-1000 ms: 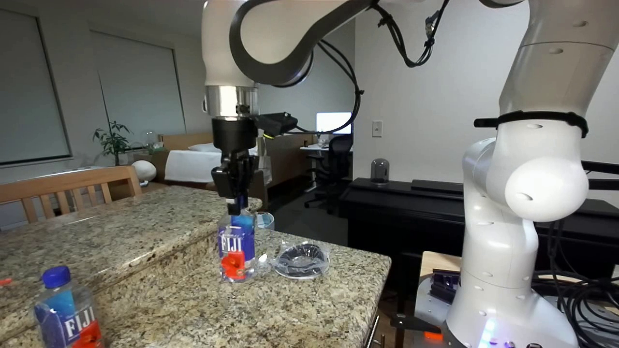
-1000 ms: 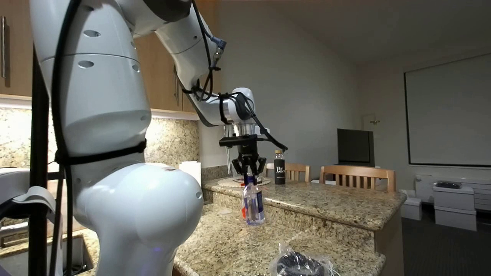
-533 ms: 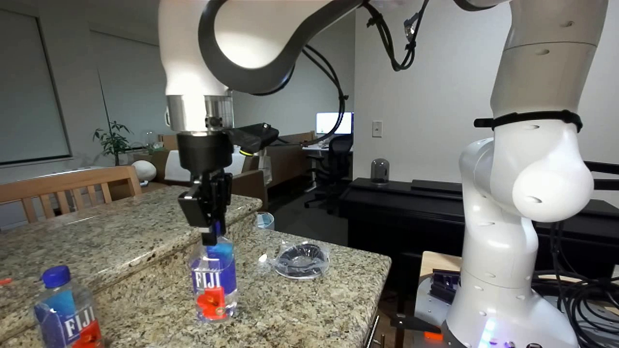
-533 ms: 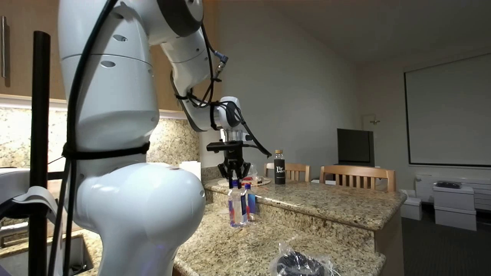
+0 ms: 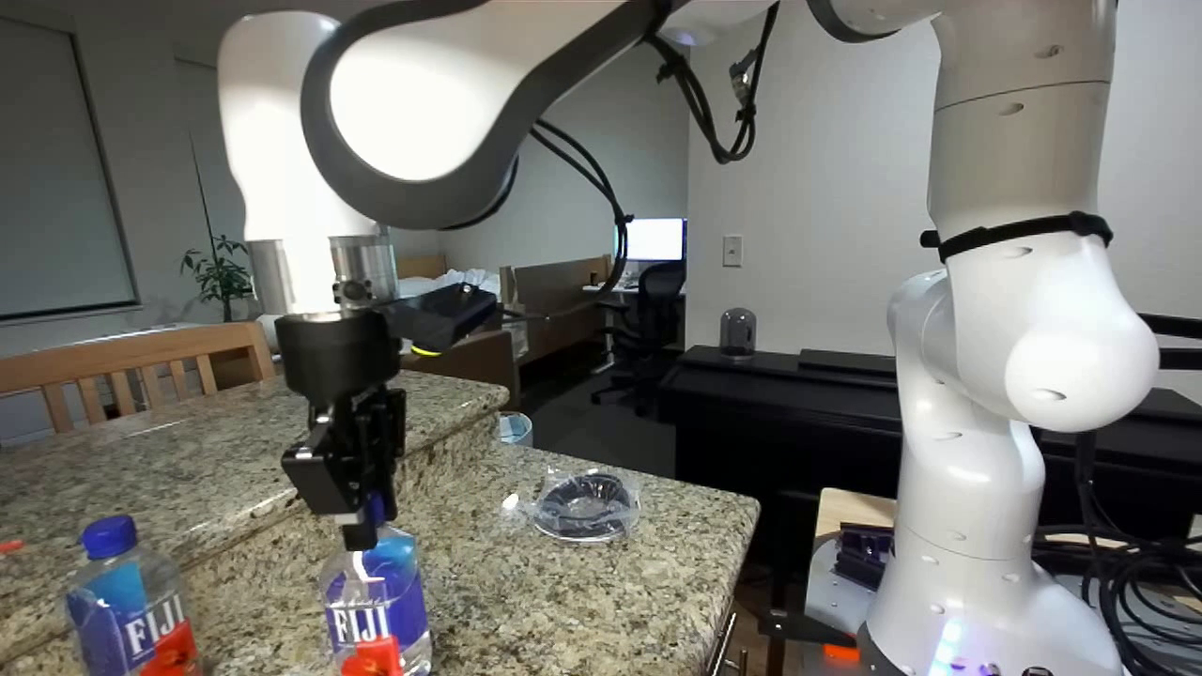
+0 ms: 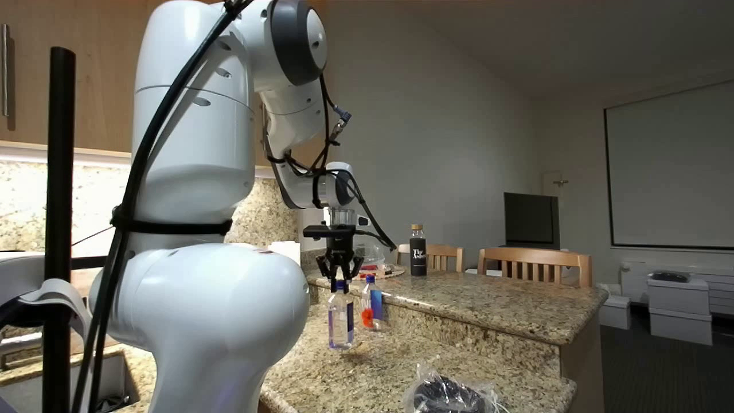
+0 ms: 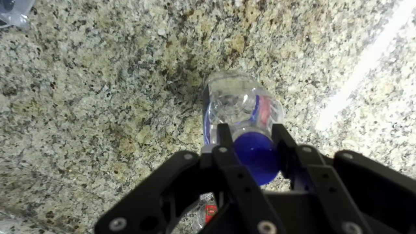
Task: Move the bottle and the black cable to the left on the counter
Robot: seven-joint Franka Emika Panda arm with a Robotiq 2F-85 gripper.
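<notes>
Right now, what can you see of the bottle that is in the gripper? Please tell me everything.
The bottle is clear, apparently plastic, with a blue cap and a blue label bearing white FIJI letters and a red patch. It is roughly upright at the lower counter; whether its base touches there, I cannot tell. The gripper holds it from both sides at the cap.
</notes>
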